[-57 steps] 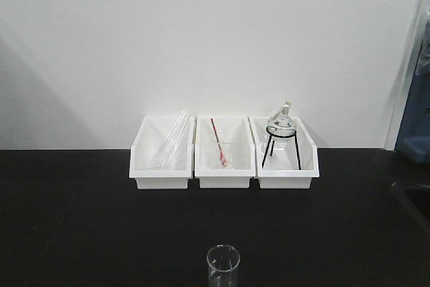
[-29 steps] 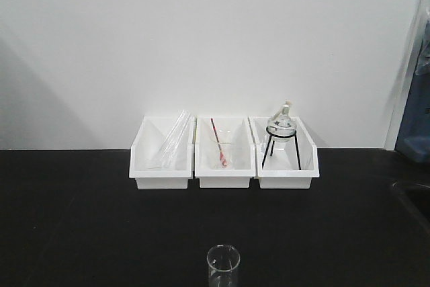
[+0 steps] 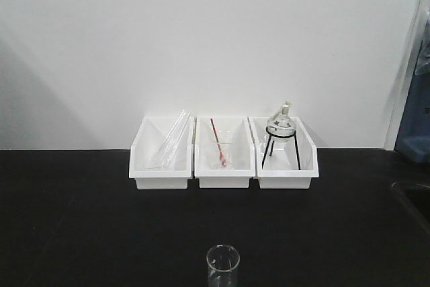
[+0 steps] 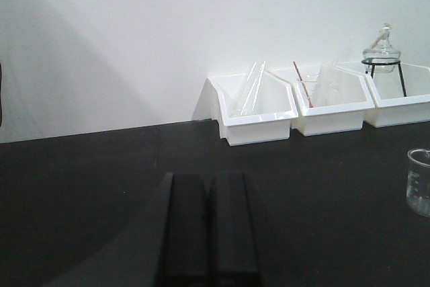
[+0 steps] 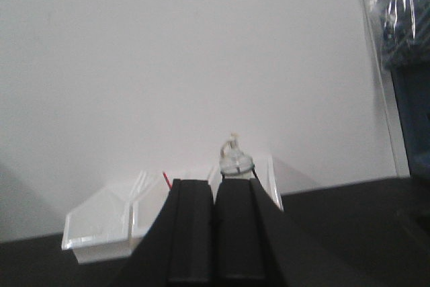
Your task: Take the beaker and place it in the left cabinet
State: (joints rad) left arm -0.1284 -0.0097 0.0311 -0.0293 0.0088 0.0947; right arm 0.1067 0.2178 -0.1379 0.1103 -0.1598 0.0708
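Note:
The beaker (image 3: pixel 223 265), small, clear and empty, stands upright on the black table at the bottom centre of the front view. It also shows at the right edge of the left wrist view (image 4: pixel 419 181). My left gripper (image 4: pixel 207 178) is shut and empty, low over the table, well left of the beaker. My right gripper (image 5: pixel 213 183) is shut and empty, pointing at the white bins; the beaker does not show in its view. The left cabinet is out of view.
Three white plastic bins (image 3: pixel 224 174) stand in a row against the white wall: glass tubes (image 3: pixel 169 142) in the left, a beaker with a red rod (image 3: pixel 220 149) in the middle, a flask on a black tripod (image 3: pixel 281 132) in the right. A blue object (image 3: pixel 414 136) stands far right.

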